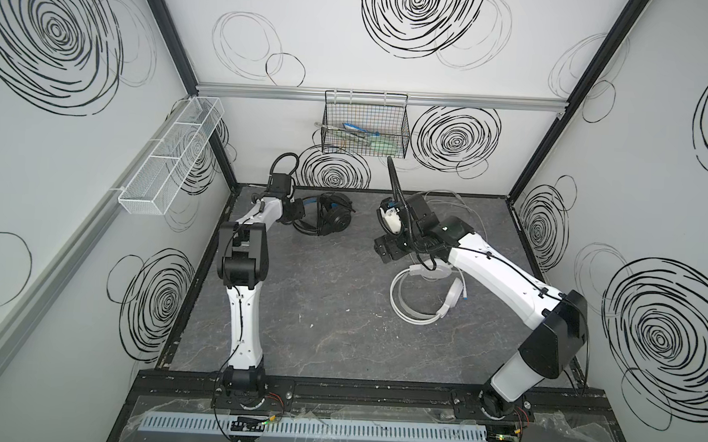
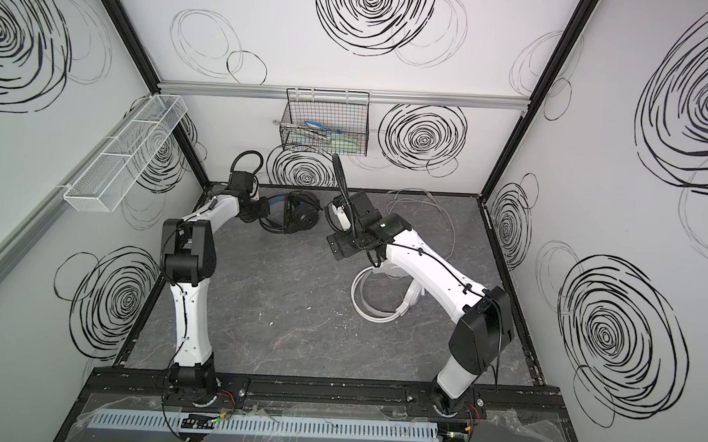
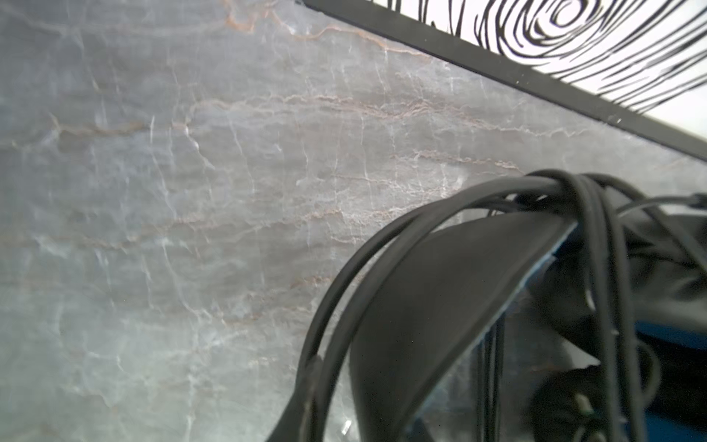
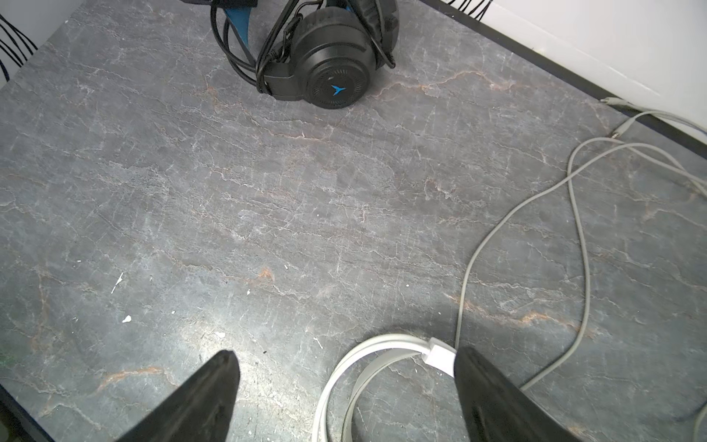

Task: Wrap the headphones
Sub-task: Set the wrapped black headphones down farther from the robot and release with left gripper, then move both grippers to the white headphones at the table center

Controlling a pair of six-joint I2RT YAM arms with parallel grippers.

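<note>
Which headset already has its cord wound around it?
The black headset: its cable is looped around it. The white headset trails a loose cable across the table.

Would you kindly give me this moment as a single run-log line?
black headset: black cable wrapped round it, beside left gripper | white headset: white cable loose | right gripper: open above it

Robotics lab enclosure, swirl-printed walls (image 1: 332, 42), aluminium framing (image 1: 267, 91)
</note>
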